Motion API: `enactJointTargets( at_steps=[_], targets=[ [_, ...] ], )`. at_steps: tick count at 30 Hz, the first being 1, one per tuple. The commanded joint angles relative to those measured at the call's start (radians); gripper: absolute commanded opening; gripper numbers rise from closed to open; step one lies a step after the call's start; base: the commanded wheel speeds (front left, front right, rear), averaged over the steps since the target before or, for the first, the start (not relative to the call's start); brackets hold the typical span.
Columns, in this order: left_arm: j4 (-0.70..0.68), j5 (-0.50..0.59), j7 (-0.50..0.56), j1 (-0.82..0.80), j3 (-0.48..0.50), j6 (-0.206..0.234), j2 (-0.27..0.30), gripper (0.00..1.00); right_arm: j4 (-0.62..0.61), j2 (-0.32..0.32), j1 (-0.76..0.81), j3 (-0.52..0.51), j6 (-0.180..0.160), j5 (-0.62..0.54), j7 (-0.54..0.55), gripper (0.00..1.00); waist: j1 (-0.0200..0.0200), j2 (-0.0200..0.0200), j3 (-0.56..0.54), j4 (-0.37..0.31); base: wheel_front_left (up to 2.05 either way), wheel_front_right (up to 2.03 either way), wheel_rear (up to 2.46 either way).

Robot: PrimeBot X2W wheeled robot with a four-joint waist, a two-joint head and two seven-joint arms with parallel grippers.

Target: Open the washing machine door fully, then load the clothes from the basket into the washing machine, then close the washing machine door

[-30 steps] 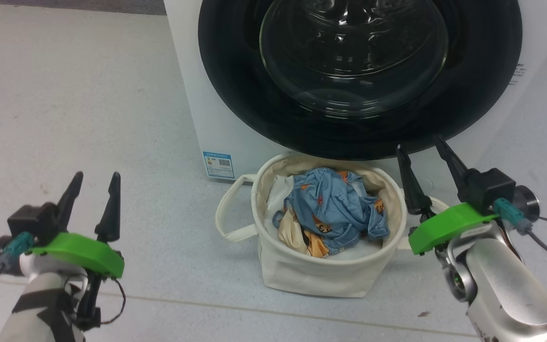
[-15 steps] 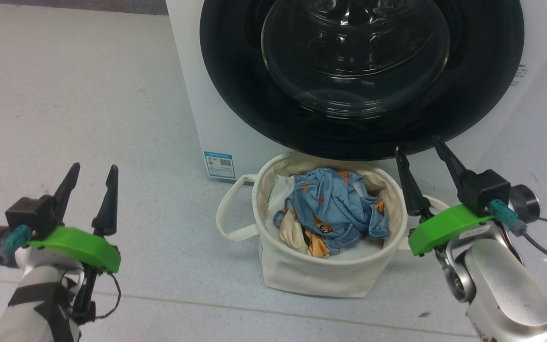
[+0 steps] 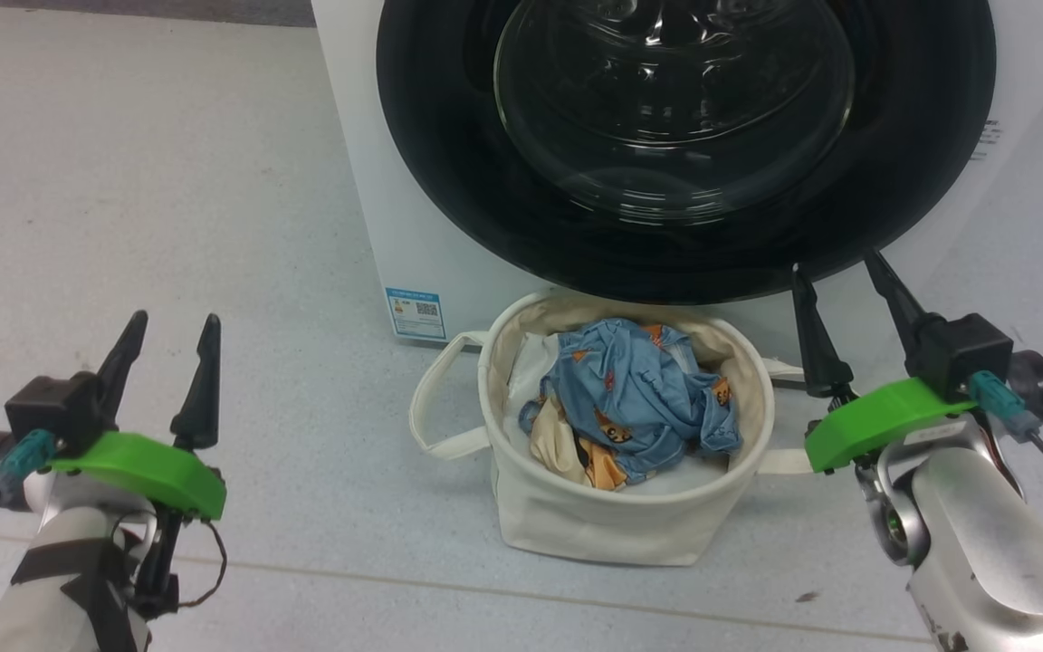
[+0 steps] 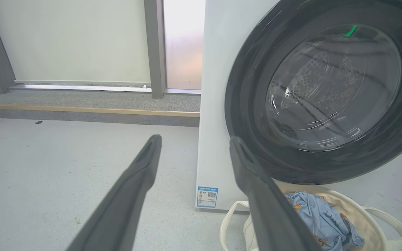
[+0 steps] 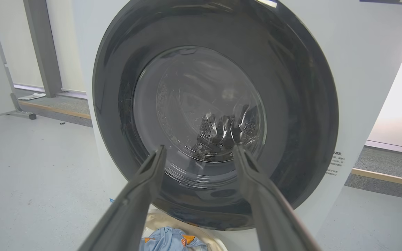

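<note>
Directly behind the basket [image 3: 612, 525] stands the washing machine [image 3: 354, 208], its washing machine door [image 3: 449, 199] shut flat against the front (glass bowl bulging at the centre, black rim just above the basket's back edge). Inside the basket lie the clothes [image 3: 639, 398], blue printed fabric crumpled over cream-beige cloth. Well to the left of the basket hovers the left gripper [image 3: 173, 319], its 2 fingers spread apart and holding nothing. Just to the right of the basket, the right gripper [image 3: 834, 263] is likewise released and empty, fingers pointing past the basket's back edge.
</note>
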Motion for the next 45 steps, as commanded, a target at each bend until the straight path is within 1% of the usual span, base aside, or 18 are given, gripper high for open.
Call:
enactJointTargets(
  at_steps=[1,13,20,25,34,45],
  targets=[
    [-0.035,0.009,-0.012,-0.042,0.047,-0.001,0.046,1.0,-0.03,0.004,-0.019,0.001,0.0,-0.01,-0.005,1.0,0.0,-0.0001,0.0,-0.001,0.0,0.0,0.0],
    [-0.033,0.014,-0.012,-0.042,0.047,-0.013,0.046,1.0,-0.026,0.008,-0.006,-0.017,0.0,-0.01,-0.005,1.0,0.0,-0.0001,0.003,-0.003,0.0,0.0,0.0],
    [-0.018,0.02,-0.012,-0.046,0.04,-0.013,0.046,1.0,-0.023,0.012,-0.005,-0.016,0.0,-0.007,-0.005,1.0,0.0,-0.0001,0.004,-0.002,0.02,0.0,-0.02],
    [-0.014,0.029,-0.012,-0.05,0.037,-0.006,0.044,1.0,-0.019,0.01,-0.006,-0.014,0.0,-0.002,-0.005,1.0,0.0,-0.0001,0.005,0.001,0.65,-0.04,-0.6],
    [-0.004,0.041,-0.012,-0.05,0.026,-0.006,0.043,1.0,-0.01,0.005,-0.008,0.0,0.0,0.008,-0.005,1.0,0.0,-0.0001,0.004,0.002,1.26,0.45,-1.71],
    [0.016,0.054,-0.012,-0.054,0.002,-0.015,0.043,1.0,-0.004,0.0,-0.013,0.012,0.0,0.019,-0.005,1.0,0.0,-0.0001,0.004,-0.004,1.27,1.18,-2.44]
  ],
)
